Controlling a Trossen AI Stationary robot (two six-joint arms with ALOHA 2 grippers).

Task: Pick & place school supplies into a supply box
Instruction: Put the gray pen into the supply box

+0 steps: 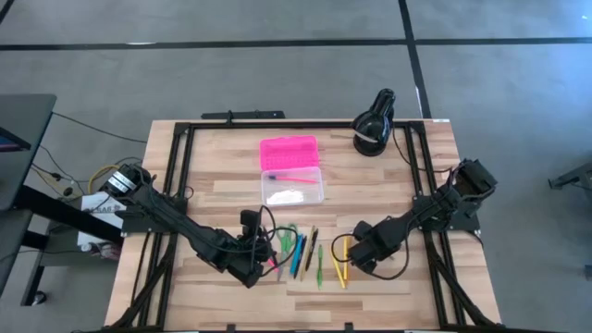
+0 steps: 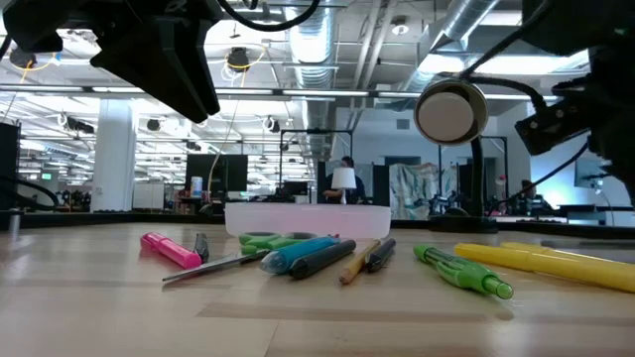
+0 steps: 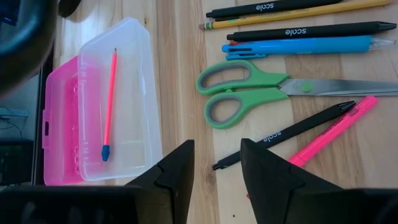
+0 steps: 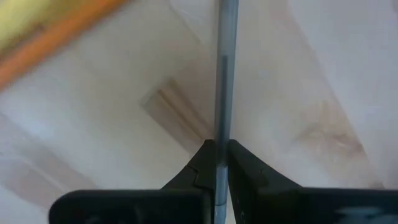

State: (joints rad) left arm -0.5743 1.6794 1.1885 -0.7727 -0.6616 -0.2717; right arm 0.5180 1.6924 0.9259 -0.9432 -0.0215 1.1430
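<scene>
grey pen [image 4: 224, 81] pinched in right end effector [image 4: 219, 163], pointing straight ahead

The supply box [image 1: 292, 170] is my landmark. It lies open on the tabletop [image 1: 213, 176], pink lid on the far side and clear base on the near side, with a thin pink pencil [image 1: 289, 177] across the base. Toward the near edge from the box, the school supplies [image 1: 310, 254] lie in a loose row. My left gripper [image 1: 263, 264] sits at that row's left end, on the box's near-left side. My right gripper [image 1: 352, 255] sits at its right end, near-right of the box. A black lamp [image 1: 374, 122] stands far-right of the box.
</scene>
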